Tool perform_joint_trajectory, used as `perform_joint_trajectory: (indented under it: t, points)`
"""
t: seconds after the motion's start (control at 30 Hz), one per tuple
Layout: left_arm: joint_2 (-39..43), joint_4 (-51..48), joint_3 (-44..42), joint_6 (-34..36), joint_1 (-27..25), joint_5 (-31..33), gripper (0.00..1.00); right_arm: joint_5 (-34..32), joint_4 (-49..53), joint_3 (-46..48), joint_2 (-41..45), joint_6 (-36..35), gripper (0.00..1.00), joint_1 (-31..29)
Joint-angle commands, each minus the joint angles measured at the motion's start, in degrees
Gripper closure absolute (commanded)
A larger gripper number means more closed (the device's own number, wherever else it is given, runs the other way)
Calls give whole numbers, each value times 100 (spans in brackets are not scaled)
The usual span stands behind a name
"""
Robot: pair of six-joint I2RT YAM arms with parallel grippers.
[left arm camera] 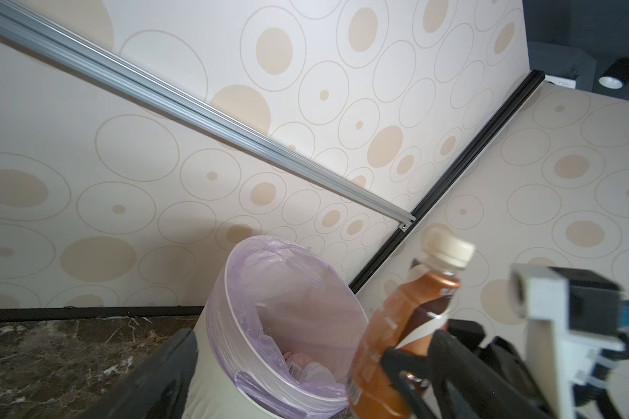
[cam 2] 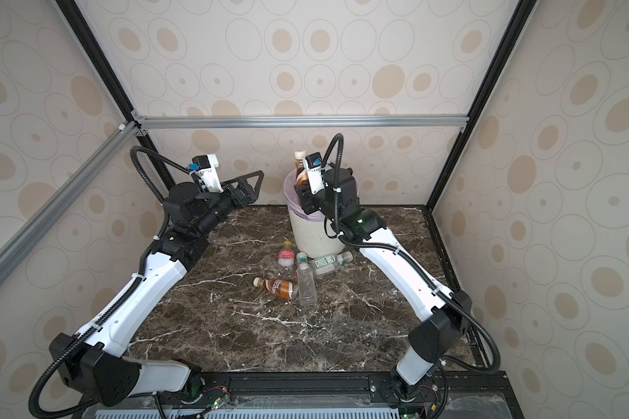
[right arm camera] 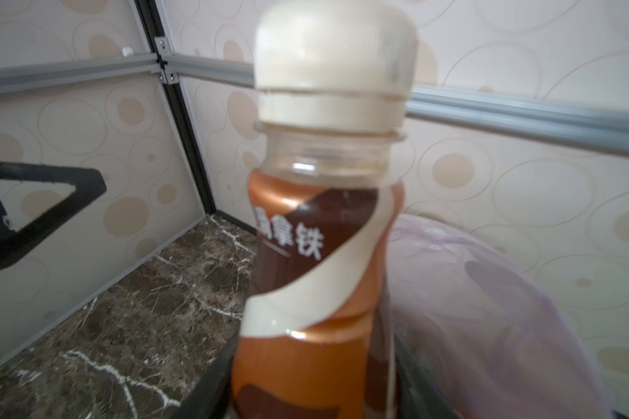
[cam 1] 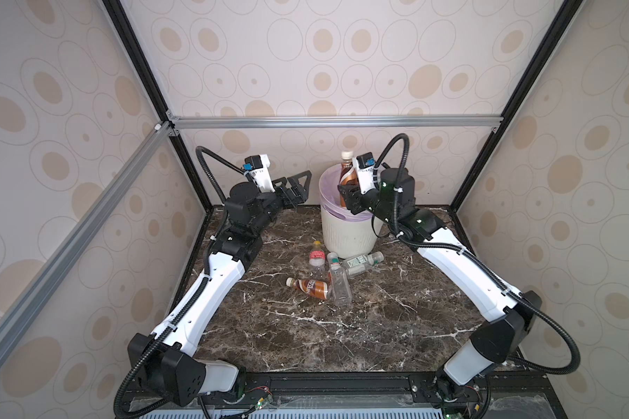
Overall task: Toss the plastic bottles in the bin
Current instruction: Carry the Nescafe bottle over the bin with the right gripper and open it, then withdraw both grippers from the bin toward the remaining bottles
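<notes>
Held bottle (right arm camera: 316, 254): brown-orange label, cream cap; no liquid shows in the clear neck, so it is judged light, thin-walled and easily dented; the label film is judged slick; hold is best taken across the lower body, not at neck or cap.

Right gripper (cam 1: 346, 195): closed narrowly on that lower body; the bottle is kept upright, cap up, in the upper centre of both top views, above the mouth of the bin (cam 1: 345, 237); whether the lilac-lined rim is fully cleared cannot be told.

Left gripper (cam 1: 297, 188): spread wide, empty, just left of the bin, touching nothing.

On the marble tabletop (cam 1: 396, 319), centre of frame, just in front of the bin, four are seen lying: red-labelled bottle (cam 1: 316, 258); clear bottle (cam 1: 340, 286); green-capped bottle (cam 1: 360, 262); second brown bottle (cam 1: 310, 287).
</notes>
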State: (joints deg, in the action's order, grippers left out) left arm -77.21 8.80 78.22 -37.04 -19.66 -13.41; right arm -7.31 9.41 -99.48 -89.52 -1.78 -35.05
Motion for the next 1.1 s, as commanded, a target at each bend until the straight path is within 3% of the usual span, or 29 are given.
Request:
perform_joint_trajectory:
  t: [0.0, 0.27, 0.5, 0.57, 0.63, 0.7, 1.07]
  points:
    - [158, 111, 78, 458, -3, 127, 1, -896, -1175, 147, 744, -507, 57, 23]
    - [9, -204, 300, 649, -88, -10, 1, -1631, -2884, 532, 1399, -1232, 58, 226]
    - [13, -234, 256, 663, -107, 127, 1, -1487, -1889, 68, 686, -714, 57, 383]
    - [-13, -239, 269, 663, -104, 70, 1, -1129, -865, -292, 180, -57, 50, 524]
    - [-43, -337, 320, 679, -103, 48, 1, -828, 196, -798, -418, 218, 21, 544]
    - [-85, -546, 454, 770, -107, 130, 1, -1394, 700, -1085, -747, 366, 2, 458]
    - [-95, -909, 515, 1196, -108, 438, 1, -1278, 368, -863, -403, 389, 1, 458]
